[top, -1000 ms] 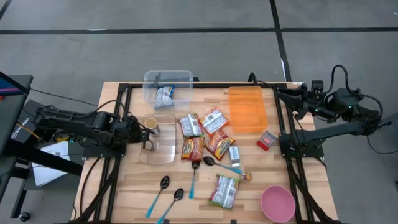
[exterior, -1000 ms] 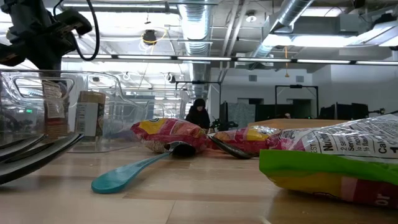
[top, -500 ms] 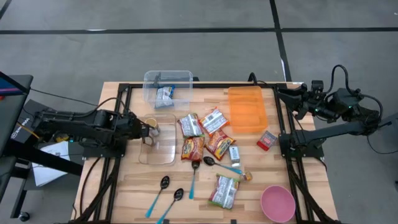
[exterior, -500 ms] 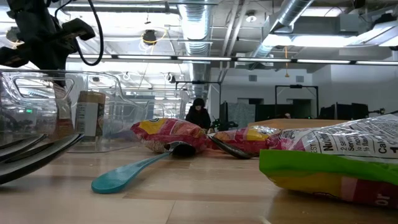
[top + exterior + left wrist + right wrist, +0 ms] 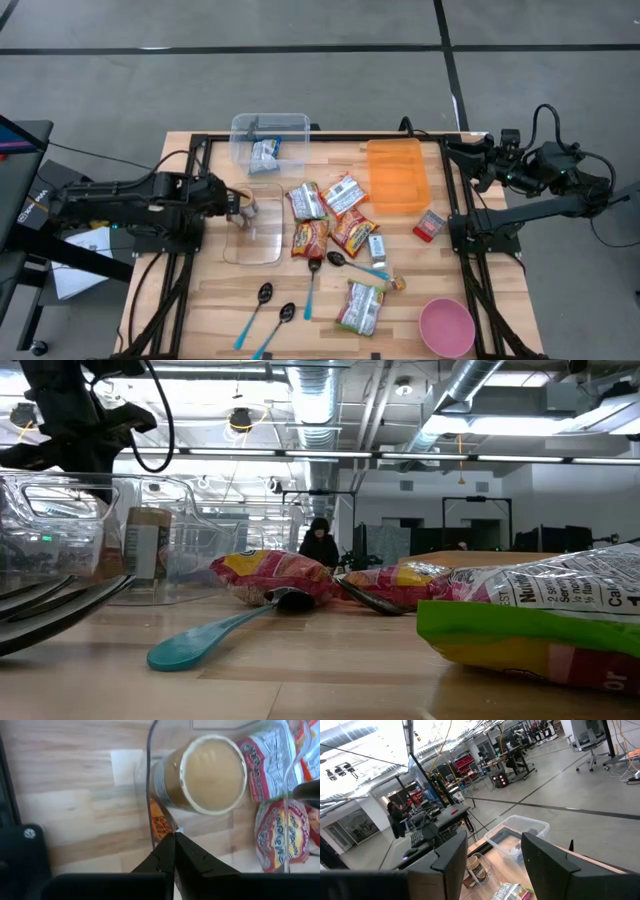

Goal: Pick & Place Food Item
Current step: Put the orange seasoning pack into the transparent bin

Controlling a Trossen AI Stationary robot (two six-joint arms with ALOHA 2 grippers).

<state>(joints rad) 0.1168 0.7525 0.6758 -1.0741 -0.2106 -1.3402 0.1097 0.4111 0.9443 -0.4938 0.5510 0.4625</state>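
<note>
A jar with a tan lid (image 5: 212,772) stands inside a clear bin (image 5: 262,248) at the table's left; it also shows in the high view (image 5: 247,206). My left gripper (image 5: 174,839) is shut. Its tips are over the bin's left wall, beside the jar's lower side, where an orange-printed patch (image 5: 159,822) shows. In the high view my left gripper (image 5: 235,207) is just left of the jar. My right gripper (image 5: 490,865) is open and empty, raised off the table's far right corner (image 5: 478,160). My left gripper's shut fingertips (image 5: 167,845) point down beside the orange-printed patch at the jar's lower side. I cannot tell whether they touch it or pinch anything.
Several snack packets (image 5: 325,215) lie mid-table, with spoons (image 5: 270,310) toward the near edge. An orange tray (image 5: 398,175) and a second clear bin (image 5: 268,140) holding a packet are at the far side. A pink bowl (image 5: 446,327) is near right. A person (image 5: 320,545) shows far behind.
My left gripper has drawn back a little toward the table's far edge, away from the middle of the clear bin. In the low view a brown-printed label seen through the bin wall has shifted right and is still partly in sight.
</note>
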